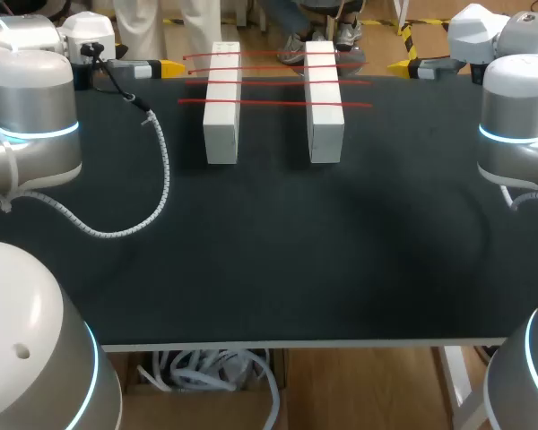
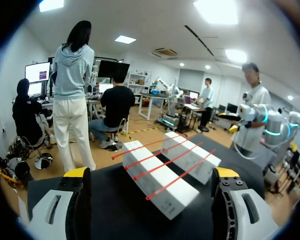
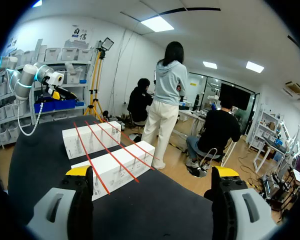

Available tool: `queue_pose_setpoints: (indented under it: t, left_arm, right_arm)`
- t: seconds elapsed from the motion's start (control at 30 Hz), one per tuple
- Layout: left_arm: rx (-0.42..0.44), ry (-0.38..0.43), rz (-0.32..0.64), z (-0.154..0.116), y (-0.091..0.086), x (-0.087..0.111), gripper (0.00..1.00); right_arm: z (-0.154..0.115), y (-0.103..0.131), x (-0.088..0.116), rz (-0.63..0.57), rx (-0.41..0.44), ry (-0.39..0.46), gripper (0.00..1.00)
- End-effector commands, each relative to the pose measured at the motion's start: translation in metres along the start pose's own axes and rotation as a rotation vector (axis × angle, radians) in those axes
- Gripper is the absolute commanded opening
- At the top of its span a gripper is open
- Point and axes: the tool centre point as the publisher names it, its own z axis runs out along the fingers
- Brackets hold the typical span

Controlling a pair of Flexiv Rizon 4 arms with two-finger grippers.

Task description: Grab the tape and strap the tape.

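Red tape strips lie across two white blocks near table far edge, ungrasped. Left gripper, right gripper: both released, empty, clear of tape. Grab, strapping: not yet started.

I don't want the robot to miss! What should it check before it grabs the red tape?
1. Left gripper open and empty: ok.
2. Right gripper open and empty: ok.
3. Four red tape strips lie across both white blocks: ok.
4. Blocks lie flat and side by side on the table, with a gap between them: ok.
5. The left arm's coiled cable stays away from the blocks and tape: ok.
6. Tape ends loose or stuck down: cannot tell.
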Motion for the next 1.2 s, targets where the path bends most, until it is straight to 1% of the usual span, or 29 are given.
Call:
queue_pose_setpoints:
  t: [0.03, 0.8, 0.9, 0.97, 1.03, 1.2]
  left_arm:
    - [0.0, 0.0, 0.0, 0.0, 0.0, 0.0, 1.0]
    - [0.0, 0.0, 0.0, 0.0, 0.0, 0.0, 1.0]
    - [0.01, 0.061, 0.078, -0.002, 0.002, 0.001, 1.0]
    - [0.009, 0.109, 0.189, -0.002, 0.007, 0.001, 1.0]
    - [0.006, 0.2, 0.263, -0.002, 0.012, 0.002, 1.0]
    - [-0.015, 0.414, 0.376, -0.002, 0.018, 0.002, 1.0]
  right_arm:
    - [0.0, 0.0, 0.0, 0.0, 0.0, 0.0, 1.0]
    - [0.0, 0.0, 0.0, 0.0, 0.0, 0.0, 1.0]
    - [0.0, 0.0, 0.0, 0.0, 0.0, 0.0, 1.0]
    - [0.0, 0.0, 0.0, 0.0, 0.0, 0.0, 1.0]
    - [0.0, 0.0, 0.0, 0.0, 0.0, 0.0, 1.0]
    - [0.0, 0.0, 0.0, 0.0, 0.0, 0.0, 1.0]
